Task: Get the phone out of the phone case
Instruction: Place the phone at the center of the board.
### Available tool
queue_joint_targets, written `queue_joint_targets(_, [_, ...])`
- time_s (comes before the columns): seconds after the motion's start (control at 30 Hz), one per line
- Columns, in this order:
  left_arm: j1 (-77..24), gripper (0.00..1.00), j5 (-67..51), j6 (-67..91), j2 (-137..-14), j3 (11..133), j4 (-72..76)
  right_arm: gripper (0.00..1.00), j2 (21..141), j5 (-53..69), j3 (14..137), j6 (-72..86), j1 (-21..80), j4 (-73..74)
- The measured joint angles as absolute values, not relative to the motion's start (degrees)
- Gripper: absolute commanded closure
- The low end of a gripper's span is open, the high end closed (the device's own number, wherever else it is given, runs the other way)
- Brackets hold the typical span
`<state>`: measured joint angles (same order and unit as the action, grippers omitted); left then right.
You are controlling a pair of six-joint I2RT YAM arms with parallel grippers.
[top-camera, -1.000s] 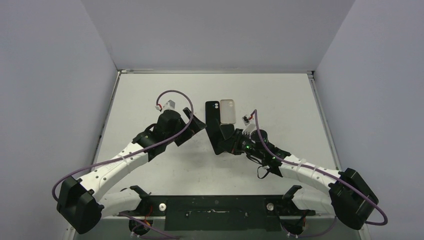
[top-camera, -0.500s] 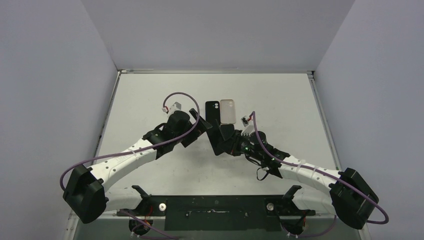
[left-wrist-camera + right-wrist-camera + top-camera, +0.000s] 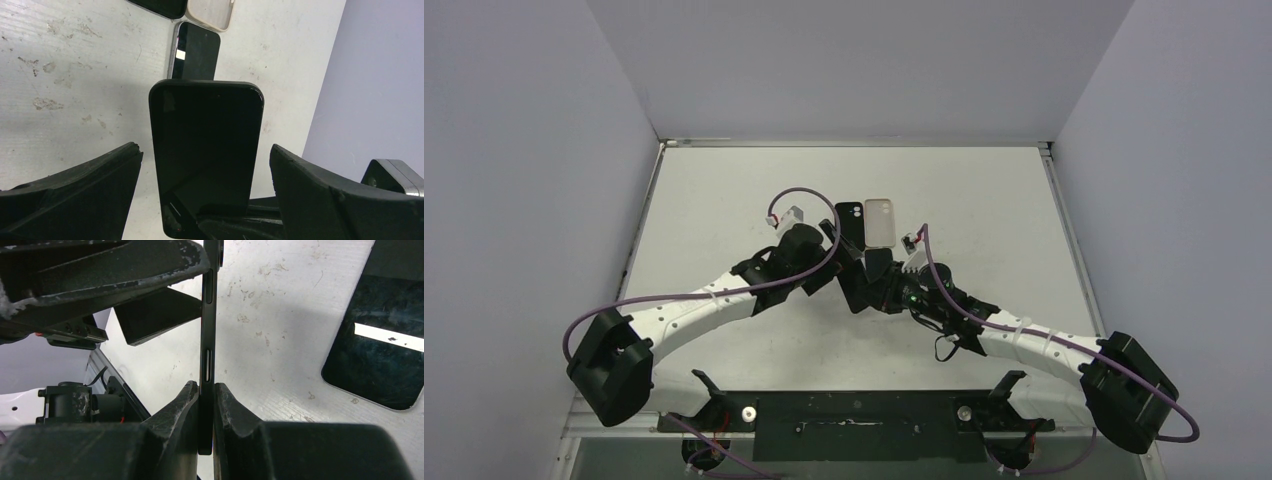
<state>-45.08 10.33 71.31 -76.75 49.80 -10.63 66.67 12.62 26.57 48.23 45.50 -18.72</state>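
right hand (image 3: 206, 387): pinching phone (image 3: 206, 125) by end | long axis straight out | left hand (image 3: 205, 150): spread

phone (image 3: 206, 150) base behind right jaws

No legible text, brand or number, apparently, even on the phone (image 3: 206, 150).

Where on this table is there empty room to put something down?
Bare table lies right of the beige case and left of the left arm. The middle is crowded: left gripper and right gripper meet at the phone.
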Motion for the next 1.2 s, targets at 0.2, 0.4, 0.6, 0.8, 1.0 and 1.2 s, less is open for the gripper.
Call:
queue_joint_targets(0.2, [-45.2, 0.03, 11.1, 71.3, -77.9, 49.9, -10.5, 1.00, 66.7, 12.6, 26.6, 48.2, 45.9, -18.8])
queue_joint_targets(0.4, [-45.4, 0.11, 11.6, 71.6, -80.0, 50.3, -10.6, 1.00, 67.1, 12.4, 26.6, 48.2, 46.2, -18.8])
queue_joint_targets(0.6, [-45.8, 0.49, 12.1, 71.4, -80.5, 51.0, -10.5, 1.00, 67.3, 12.3, 26.6, 48.2, 46.2, -18.8])
queue_joint_targets(0.8, [-46.0, 0.74, 12.7, 70.5, -80.6, 51.5, -11.0, 0.65, 67.3, 12.1, 26.7, 47.9, 46.2, -18.8])
queue_joint_targets(1.0, [-46.0, 0.83, 15.3, 65.5, -83.8, 54.7, -17.0, 0.30, 65.9, 10.6, 27.7, 45.7, 46.1, -17.3])
queue_joint_targets(1.2, [-46.0, 0.83, 17.9, 58.3, -90.5, 60.3, -23.8, 0.18, 59.9, 9.4, 27.7, 43.6, 42.8, -12.6])
